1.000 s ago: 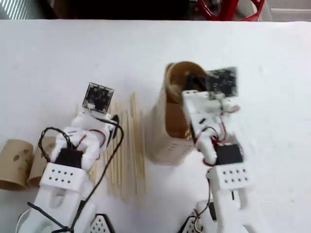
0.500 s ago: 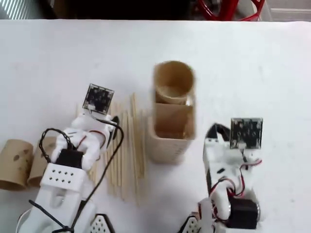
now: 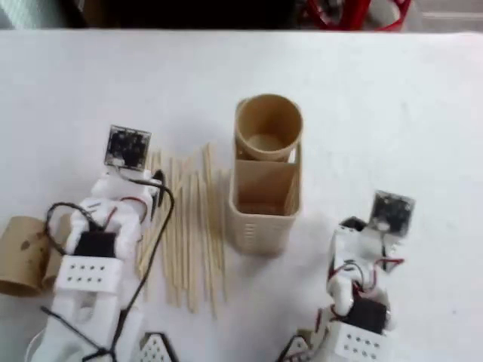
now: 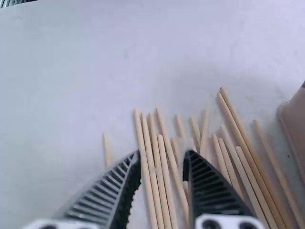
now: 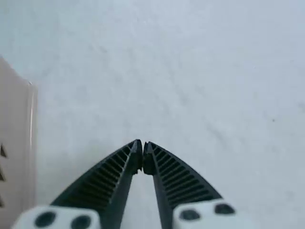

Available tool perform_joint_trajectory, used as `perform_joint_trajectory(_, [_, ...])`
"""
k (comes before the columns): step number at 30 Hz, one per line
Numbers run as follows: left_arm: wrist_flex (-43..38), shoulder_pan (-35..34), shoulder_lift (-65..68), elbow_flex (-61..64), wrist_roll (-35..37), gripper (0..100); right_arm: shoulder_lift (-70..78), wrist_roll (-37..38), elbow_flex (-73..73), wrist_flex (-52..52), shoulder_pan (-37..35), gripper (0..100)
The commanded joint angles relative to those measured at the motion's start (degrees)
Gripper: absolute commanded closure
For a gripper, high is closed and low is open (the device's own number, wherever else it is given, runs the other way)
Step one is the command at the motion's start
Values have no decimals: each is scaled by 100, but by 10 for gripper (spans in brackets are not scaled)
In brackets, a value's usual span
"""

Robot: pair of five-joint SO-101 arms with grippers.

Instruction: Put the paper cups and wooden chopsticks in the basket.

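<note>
1. The left gripper (image 4: 162, 157) is open. Its two black ribbed fingers (image 4: 116, 191) are spread just above the wooden chopsticks (image 4: 164, 167), and several sticks lie in the gap between the tips.
2. The chopsticks lie flat on the white table (image 3: 377, 90) in a loose fan. They run out ahead of the left gripper and spread off to its right.
3. The basket (image 3: 260, 226), cream with a slotted wall, stands to the left gripper's right, just past the outermost chopsticks and between the two arms.
4. An upright paper cup (image 3: 268, 132) sits in the far end of the basket, ahead of both grippers, with its rim above the basket's wall.
5. A lying paper cup (image 3: 23, 255) rests on its side on the table, behind the left gripper and to its left, beside that arm's body.
6. The right gripper (image 5: 142, 149) is closed on nothing, its fingertips meeting over bare table. The basket's wall is near on its left and not touching it.
</note>
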Motion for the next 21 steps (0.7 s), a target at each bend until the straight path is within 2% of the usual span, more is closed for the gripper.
perform_joint_trajectory(1, [-105, -31, -22, -44, -35, 845, -57, 9, 70, 312, 57, 978])
perform_joint_trajectory(6, [255, -224, -22, -316, -299, 846, -40, -26, 70, 1657, 48, 978])
perform_joint_trajectory(7, [422, -347, -22, -501, -308, 846, -57, 0, 70, 1666, 40, 979])
perform_joint_trajectory(10, [1222, -699, -22, -1345, -299, 846, -48, 0, 70, 1640, 48, 979])
perform_joint_trajectory(12, [2110, -1033, -22, -2066, -220, 843, -48, 0, 70, 1640, 48, 979])
perform_joint_trajectory(14, [3200, -1560, -22, -2954, -97, 842, -48, 0, 70, 1640, 48, 979])
perform_joint_trajectory(17, [4695, -2738, -22, -4141, -158, 842, -48, 0, 70, 1640, 40, 979])
perform_joint_trajectory(21, [5749, -4347, -22, -4536, -1319, 796, -48, 0, 70, 1640, 48, 979])
